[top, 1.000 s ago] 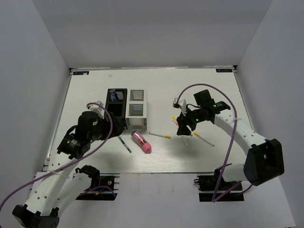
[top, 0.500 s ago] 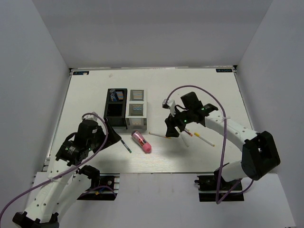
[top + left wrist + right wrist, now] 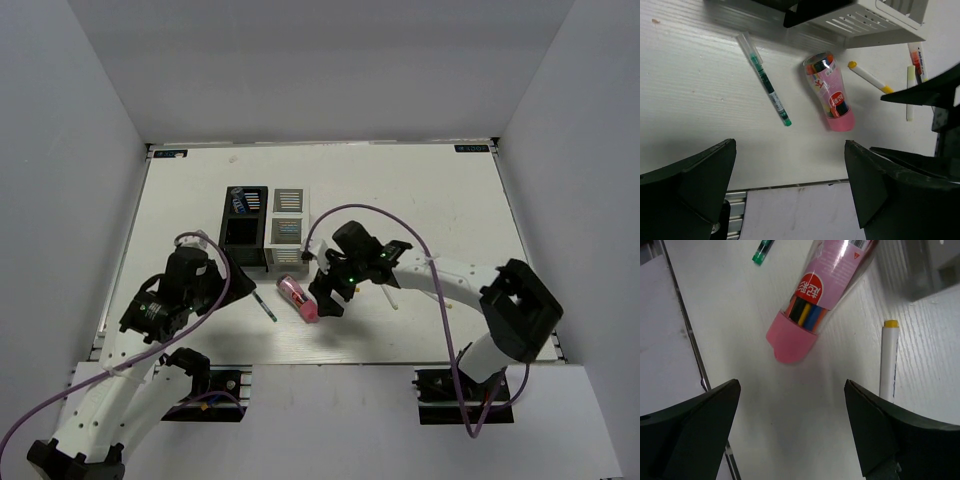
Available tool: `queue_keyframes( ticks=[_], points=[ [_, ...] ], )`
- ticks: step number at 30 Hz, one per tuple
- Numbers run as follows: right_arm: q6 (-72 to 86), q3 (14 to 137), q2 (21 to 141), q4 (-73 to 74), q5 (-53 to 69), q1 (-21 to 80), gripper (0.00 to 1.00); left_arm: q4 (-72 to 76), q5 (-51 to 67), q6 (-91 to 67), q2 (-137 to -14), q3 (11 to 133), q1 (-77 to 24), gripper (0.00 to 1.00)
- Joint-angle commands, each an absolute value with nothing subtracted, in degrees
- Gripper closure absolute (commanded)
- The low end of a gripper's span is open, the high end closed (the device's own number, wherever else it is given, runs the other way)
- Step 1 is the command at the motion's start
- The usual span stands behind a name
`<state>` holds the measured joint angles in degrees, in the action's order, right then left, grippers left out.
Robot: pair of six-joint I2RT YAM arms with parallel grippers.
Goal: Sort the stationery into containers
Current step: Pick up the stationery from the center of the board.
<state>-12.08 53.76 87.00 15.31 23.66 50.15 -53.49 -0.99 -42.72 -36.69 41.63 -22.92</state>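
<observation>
Right hand (image 3: 326, 300) swung left over pink marker (image 3: 297, 297), open, left hand (image 3: 790, 167) open, green pen (image 3: 265, 305) beside marker

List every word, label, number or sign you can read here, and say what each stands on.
No text is legible.
On the pink see-through marker pack, a red round logo: white characters, blurred, unreadable.
At the far corners of the white table, blue stickers: too small to read.
</observation>
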Motion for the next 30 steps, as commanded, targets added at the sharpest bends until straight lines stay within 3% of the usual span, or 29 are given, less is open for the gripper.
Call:
queue_keyframes(
  ticks=[1, 6, 12, 19, 21, 24, 30],
  points=[
    [-11.2, 60.1, 91.5, 16.2, 23.7, 51.1, 0.1, -50.4, 0.1, -40.0, -37.0, 43.1, -23.0, 0.01],
    [-12.3, 59.9, 91.9, 14.2, 21.3, 52.3, 0.11, -49.8, 0.1, -39.3, -33.4, 43.2, -23.0, 0.01],
    [-6.5, 59.3, 91.2, 10.0, 18.5, 53.2, 0.24, -52.2, -2.4, -41.9, -29.4, 43.2, -23.0, 0.01],
    [2.4, 55.0, 91.0, 4.1, 11.9, 56.0, 0.23, -53.2, -3.1, -42.5, -28.8, 43.2, -22.5, 0.01],
    [4.6, 54.8, 91.3, 3.3, 11.9, 57.2, 0.17, -53.2, -3.1, -42.5, -28.8, 43.2, -22.5, 0.01],
    [4.9, 53.6, 92.1, 1.6, 10.8, 59.5, 0.15, -53.2, -3.1, -42.5, -29.4, 43.2, -22.5, 0.01],
    [8.1, 54.3, 95.8, 0.7, 2.8, 61.3, 0.18, -53.2, -3.6, -42.5, -29.4, 43.2, -22.5, 0.01]
  ],
)
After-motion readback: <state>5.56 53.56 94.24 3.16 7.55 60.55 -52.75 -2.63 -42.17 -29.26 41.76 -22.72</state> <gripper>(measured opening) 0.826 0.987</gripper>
